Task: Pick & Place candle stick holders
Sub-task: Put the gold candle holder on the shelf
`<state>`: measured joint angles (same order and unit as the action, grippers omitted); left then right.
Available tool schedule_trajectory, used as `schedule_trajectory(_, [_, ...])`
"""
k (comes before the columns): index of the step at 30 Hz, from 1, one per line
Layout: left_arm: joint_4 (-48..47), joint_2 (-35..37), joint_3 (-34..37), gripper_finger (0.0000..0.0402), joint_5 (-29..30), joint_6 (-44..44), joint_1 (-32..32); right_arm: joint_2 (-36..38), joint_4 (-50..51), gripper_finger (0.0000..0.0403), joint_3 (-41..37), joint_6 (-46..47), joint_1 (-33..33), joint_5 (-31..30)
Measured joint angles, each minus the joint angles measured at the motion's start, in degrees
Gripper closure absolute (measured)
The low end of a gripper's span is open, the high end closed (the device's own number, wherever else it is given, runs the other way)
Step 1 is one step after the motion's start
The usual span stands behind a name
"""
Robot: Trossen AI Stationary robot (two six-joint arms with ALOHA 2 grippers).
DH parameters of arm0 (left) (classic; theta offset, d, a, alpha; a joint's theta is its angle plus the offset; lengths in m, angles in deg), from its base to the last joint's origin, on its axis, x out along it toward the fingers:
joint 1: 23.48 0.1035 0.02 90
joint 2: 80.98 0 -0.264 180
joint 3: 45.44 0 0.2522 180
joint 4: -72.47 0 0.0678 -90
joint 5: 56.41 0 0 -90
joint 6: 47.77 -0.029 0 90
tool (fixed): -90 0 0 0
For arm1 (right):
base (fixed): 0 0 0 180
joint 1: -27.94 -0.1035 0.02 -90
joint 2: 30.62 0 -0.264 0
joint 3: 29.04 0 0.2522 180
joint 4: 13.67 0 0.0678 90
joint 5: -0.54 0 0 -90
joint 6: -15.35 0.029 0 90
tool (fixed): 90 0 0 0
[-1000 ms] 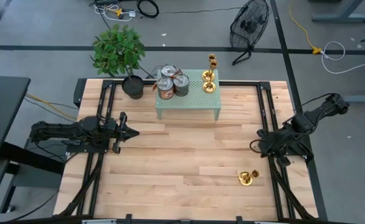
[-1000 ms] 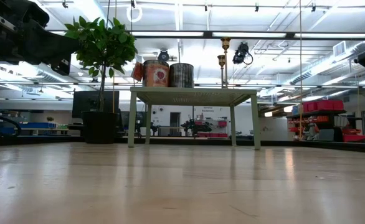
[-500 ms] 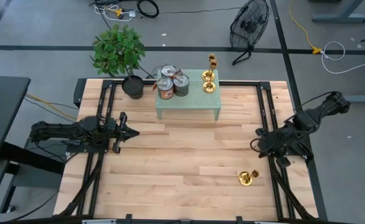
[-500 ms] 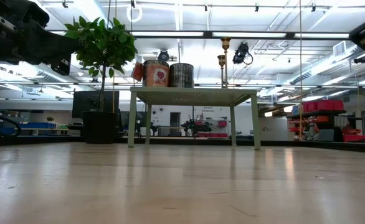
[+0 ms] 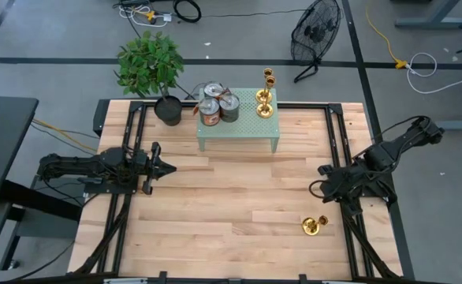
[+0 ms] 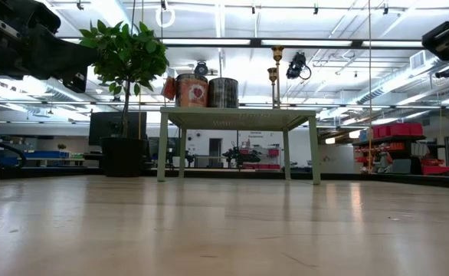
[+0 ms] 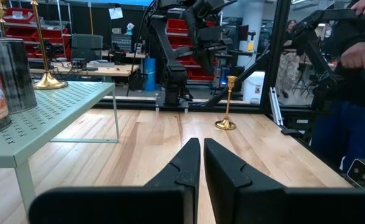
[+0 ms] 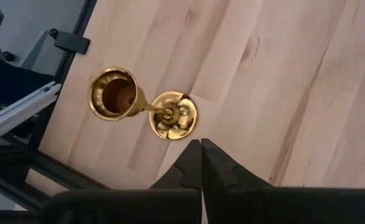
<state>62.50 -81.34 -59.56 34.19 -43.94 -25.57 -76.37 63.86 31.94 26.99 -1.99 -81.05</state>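
While both arms sit over the wooden table point(image 5: 231, 197), three brass holders are in view: two stand upright on the green stand point(image 5: 239, 130) at the table's far edge, at its right end, one holder point(image 5: 263, 109) with its base on the perforated top and another holder point(image 5: 268, 77) just behind it. The third holder point(image 5: 313, 226) stands alone on the table near the front right, well apart from the stand. The right gripper point(image 5: 319, 170) hangs above the table on the right side, its fingers clenched together with nothing between them; in the right wrist view its fingertips point(image 8: 200, 149) point down just beside the lone holder point(image 8: 145, 107) without touching it. The left gripper point(image 5: 170, 166) is over the left part of the table, pointing toward the middle, its fingers point(image 7: 185, 163) drawn almost together and holding nothing. In the left wrist view the lone holder point(image 7: 227, 102) shows upright across the table. Three tins point(image 5: 217, 104) stand on the left half of the stand, close together. A potted plant point(image 5: 152, 67) sits at the table's far left corner, just beside the stand. A person's sleeve point(image 7: 363, 43) shows beyond the table in the left wrist view.
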Motion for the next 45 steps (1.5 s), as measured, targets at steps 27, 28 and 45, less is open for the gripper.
schedule_trajectory(27, [0.0,0.0,0.0,0.0371,0.0,0.0,0.0,1.9,-0.9,0.0403,4.5,-3.7,0.0,-1.9])
schedule_trajectory(28, [0.0,0.0,0.0,0.0371,0.0,0.0,0.0,1.9,-0.9,0.0403,4.5,-3.7,0.0,-1.9])
schedule_trajectory(45, [0.0,0.0,0.0,0.0371,0.0,0.0,0.0,2.2,-0.7,0.0373,4.5,-4.6,0.0,-1.5])
